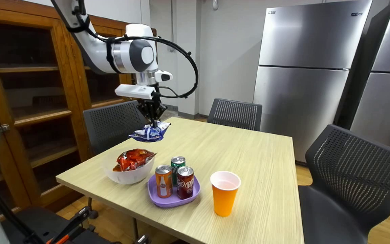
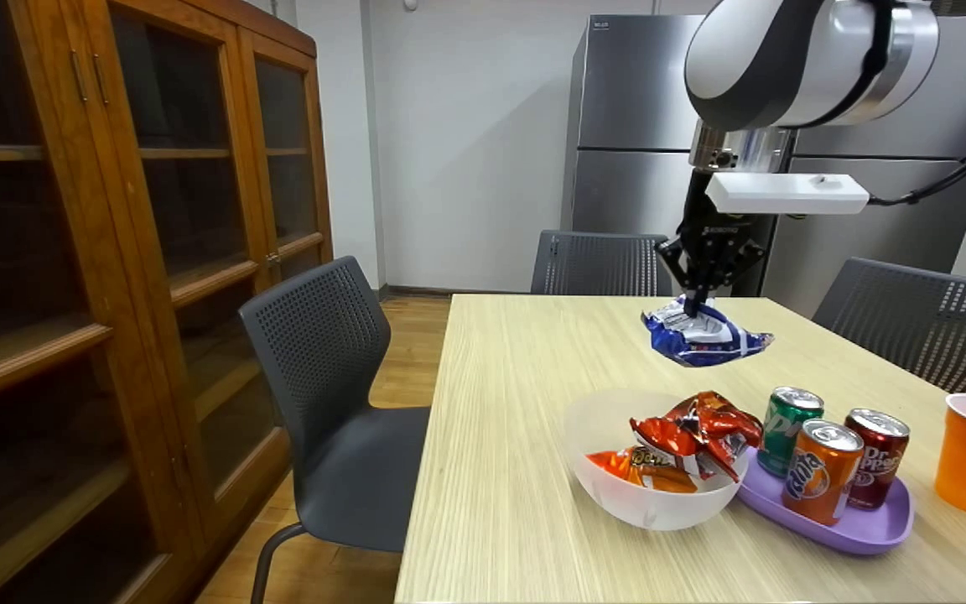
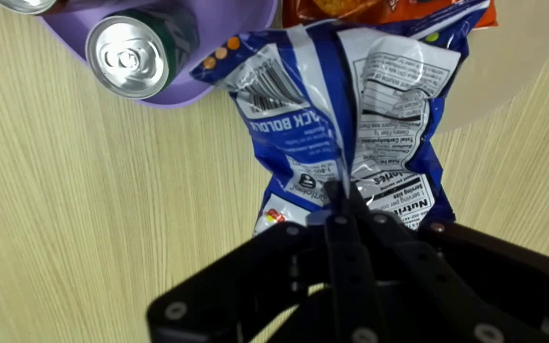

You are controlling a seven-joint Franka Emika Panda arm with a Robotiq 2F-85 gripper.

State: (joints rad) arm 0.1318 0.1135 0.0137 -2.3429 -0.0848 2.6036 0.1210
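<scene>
My gripper [image 1: 154, 124] is shut on a crinkled blue chip bag [image 1: 148, 135], pinching a fold in its middle. In an exterior view the bag [image 2: 697, 342] hangs level above the table, behind a frosted white bowl [image 2: 646, 513]. The wrist view has the bag's printed back [image 3: 393, 138] below the black fingers [image 3: 350, 267], its upper edge overlapping the bowl's place. Inside the bowl lie a red chip bag [image 2: 705, 426] and an orange one [image 2: 649, 471]. Beside the bowl, a purple tray [image 1: 171, 202] carries a green can [image 1: 177, 162], an orange can [image 1: 164, 184] and a dark red can [image 1: 185, 184].
An orange cup [image 1: 224, 198] stands upright near the tray. Around the light wooden table [image 1: 252, 152] are grey chairs [image 2: 332, 361]. A wooden glass-door cabinet [image 2: 189, 252] lines one side, and steel refrigerators [image 1: 303, 78] stand beyond the table.
</scene>
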